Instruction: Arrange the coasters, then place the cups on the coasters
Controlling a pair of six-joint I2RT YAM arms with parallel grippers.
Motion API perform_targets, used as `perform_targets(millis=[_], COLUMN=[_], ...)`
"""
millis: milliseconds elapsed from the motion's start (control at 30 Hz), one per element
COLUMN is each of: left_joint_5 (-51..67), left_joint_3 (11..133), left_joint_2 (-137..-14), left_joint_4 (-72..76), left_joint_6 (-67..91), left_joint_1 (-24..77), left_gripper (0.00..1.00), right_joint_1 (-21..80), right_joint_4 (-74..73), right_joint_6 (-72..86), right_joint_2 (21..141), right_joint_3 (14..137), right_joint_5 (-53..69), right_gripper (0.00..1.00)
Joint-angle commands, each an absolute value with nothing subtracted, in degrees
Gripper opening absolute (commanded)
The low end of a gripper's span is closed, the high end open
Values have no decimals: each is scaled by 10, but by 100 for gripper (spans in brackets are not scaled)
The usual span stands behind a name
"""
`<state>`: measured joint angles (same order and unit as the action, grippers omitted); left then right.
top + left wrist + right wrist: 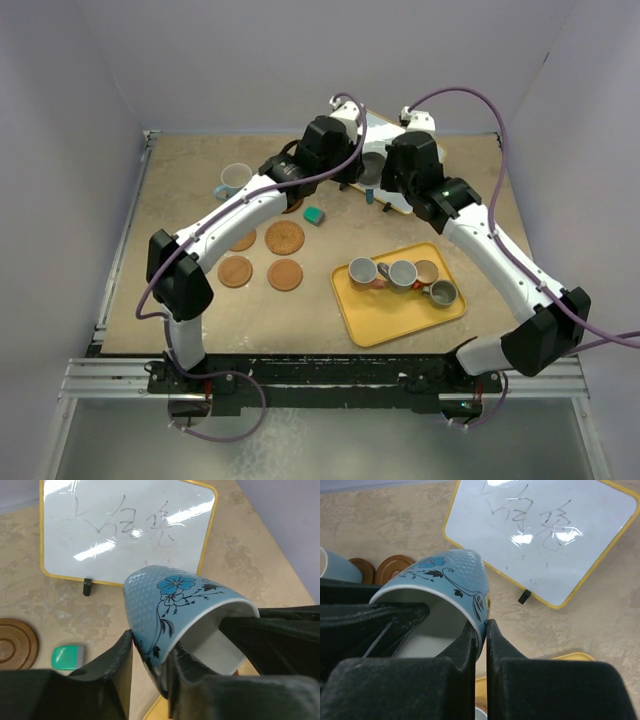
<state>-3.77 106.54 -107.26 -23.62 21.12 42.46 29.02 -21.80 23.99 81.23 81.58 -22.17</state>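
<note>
The blue flowered cup (170, 605) is in the air above the far middle of the desk (450, 215), over the whiteboard (385, 150), and both arms have it. The left tool (150, 655) is closed on the cup's wall, with one finger outside and one inside. The right tool (480, 635) pinches the rim on the other side, and its jaws are almost together.

The danger I see is in this double grip. If one arm pulls or turns before the other lets go, the cup may twist in the pads. Each grip holds only a thin piece of glazed wall, which I judge to be slippery. A cup that slips here would fall on the whiteboard or the hard desk and could chip. The opening tool could also catch the rim and tip the cup.

The coasters (285, 238) lie flat on the left part of the desk, near a teal block (314, 215). Another light blue cup (236, 180) stands at the far left. Four cups (403, 272) stand in the yellow tray (390, 315) on the right.

The desk top is beige and mottled like stone, and it looks matte. Plain pale lilac walls (70, 120) close it on three sides, and a metal rail (330, 385) runs along the near edge under the arm bases.
</note>
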Motion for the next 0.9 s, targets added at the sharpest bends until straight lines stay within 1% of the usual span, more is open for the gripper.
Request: perform_targets(millis=[0,67,167,267,300,433,500,867], left_joint_5=[-38,-37,-44,-60,-65,-79,-84,-115], left_joint_3=[1093,1102,1103,1095,1091,1071,1060,986], left_joint_2=[-1072,-1073,-1066,-1054,-1048,-1023,-1013,-958], left_joint_4=[-224,-226,-226,-222,-219,-208,-204,-166], left_joint_6=[176,156,129,109,104,81,70,12], left_joint_1=[426,426,426,426,426,426,426,422], left_gripper=[15,4,3,3,3,3,3,3], right_joint_1=[292,292,292,292,291,291,290,271], right_joint_4=[-141,-121,-95,-84,-80,-73,-74,-70], right_joint_6=[251,251,249,253,253,262,266,253], right_joint_2=[763,758,756,758,758,756,754,744], right_joint_3=[807,799,788,782,779,767,763,755], right_joint_5=[-144,-85,0,42,47,72,91,131], right_gripper=[0,0,0,0,3,23,30,52])
